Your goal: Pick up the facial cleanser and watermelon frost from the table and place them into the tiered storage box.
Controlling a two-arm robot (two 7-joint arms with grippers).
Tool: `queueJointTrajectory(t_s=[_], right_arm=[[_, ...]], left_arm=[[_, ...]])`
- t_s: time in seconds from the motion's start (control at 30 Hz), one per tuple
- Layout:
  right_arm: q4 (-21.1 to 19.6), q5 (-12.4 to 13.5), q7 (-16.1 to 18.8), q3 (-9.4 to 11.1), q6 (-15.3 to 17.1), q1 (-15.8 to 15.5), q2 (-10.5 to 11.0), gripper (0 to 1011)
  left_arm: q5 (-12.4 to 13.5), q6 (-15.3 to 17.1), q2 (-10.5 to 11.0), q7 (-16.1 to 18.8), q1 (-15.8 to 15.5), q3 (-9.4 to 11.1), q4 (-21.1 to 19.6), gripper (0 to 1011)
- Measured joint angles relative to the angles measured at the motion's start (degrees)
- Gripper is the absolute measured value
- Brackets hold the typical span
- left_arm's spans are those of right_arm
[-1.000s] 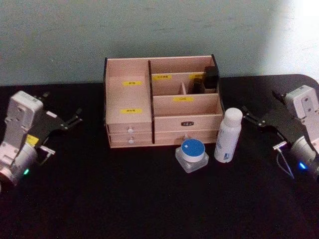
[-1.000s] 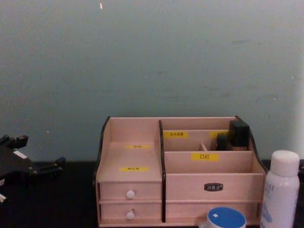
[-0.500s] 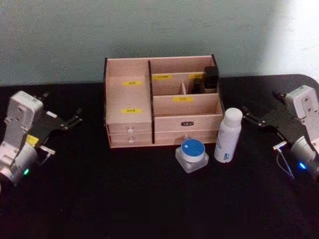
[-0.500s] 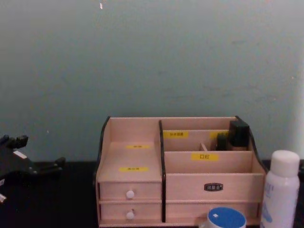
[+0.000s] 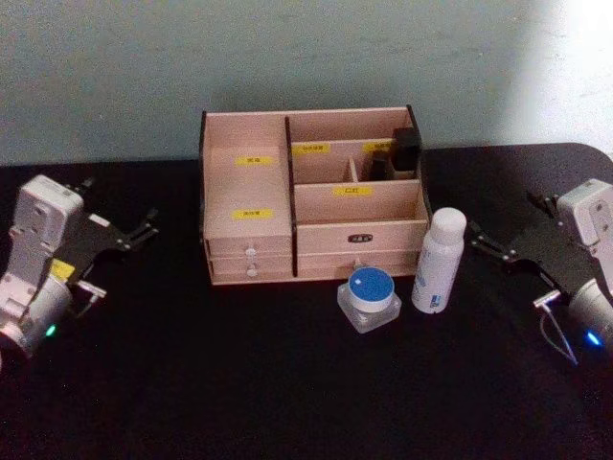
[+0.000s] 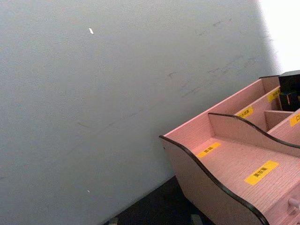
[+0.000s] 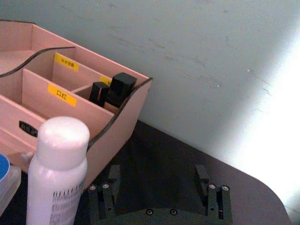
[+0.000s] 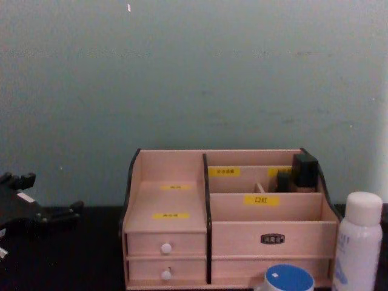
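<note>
Toward the far edge of the black table [image 5: 287, 383], mid-width: tiered storage box [image 5: 249, 196]. White bottle [image 5: 439, 261] stands upright just before the box's right front corner. Blue-lidded jar [image 5: 370, 298] just beside it, nearer mid-table. Labels unreadable; cannot tell which is cleanser, which frost.

Right gripper [image 5: 493, 251] near the right edge, jaws spread and empty, pointed at the bottle but short of it. Left gripper [image 5: 139, 230] idle near the left edge, jaws also apart.

Judgement: approach level, straddle the bottle mid-body, close gently. It is tall and narrow, so a nudge could tip it onto the jar.

Surface matte, dark. Wall [image 5: 287, 57] pale grey-green, scuffed, with glare at right.
</note>
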Motion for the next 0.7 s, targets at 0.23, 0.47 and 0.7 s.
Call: queueJointTrajectory(t_s=[0.23,0.47,0.7], right_arm=[[-4.3,-0.1,-0.4,1.9,1.5,-4.1,1.9,1000],[-10.2,2.3,1.7,4.5,3.5,-10.2,4.9,1000],[-14.0,6.2,5.7,6.5,4.6,-14.8,6.3,1000]], left_arm=[[0.0,0.0,0.0,0.0,0.0,0.0,0.0,1001],[0.0,0.0,0.0,0.0,0.0,0.0,0.0,1001],[0.0,0.0,0.0,0.0,0.0,0.0,0.0,1001]])
